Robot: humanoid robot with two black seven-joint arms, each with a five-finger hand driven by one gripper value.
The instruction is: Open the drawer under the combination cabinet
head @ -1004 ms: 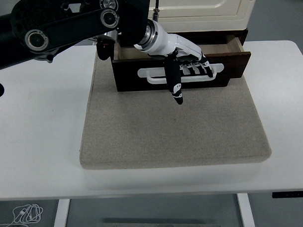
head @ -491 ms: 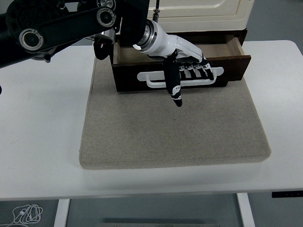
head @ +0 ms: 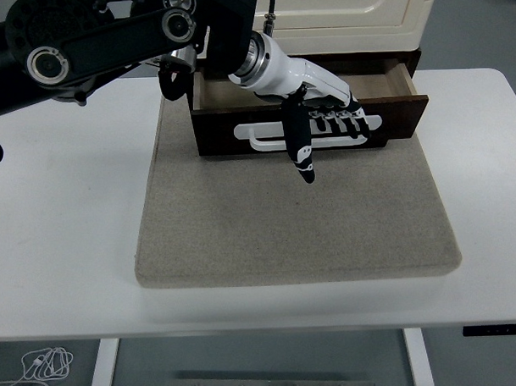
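Head view first, and straight to the drawer [head: 310, 115]: dark wood, sitting under the cream cabinet [head: 345, 8], partly drawn out over the grey mat [head: 293, 217], tan interior showing behind its front panel. Left hand [head: 323, 114] reaching in from above the drawer, four fingers [head: 340, 121] hooked through the white handle [head: 264, 135] on the drawer's front and clamped on it, thumb hanging loose and pointing down past the panel toward the mat. Right hand nowhere to be seen.

Judging the job: drawer already out as far as it needs to come, with only the hand left to withdraw. Best way through this step: ease those four fingers clear of the handle bar, then move the hand away, leaving the drawer where it is. No lifting, no twisting; the drawer front looks slightly skewed relative to the cabinet, so a gentle, clean release matters, or the box could shift in its slot. Grip sits toward the handle's right half, so worth watching for that end being dragged along. Steady, slow withdrawal, cabinet kept from sliding forward on the mat. Release now, with the drawer out and at rest.
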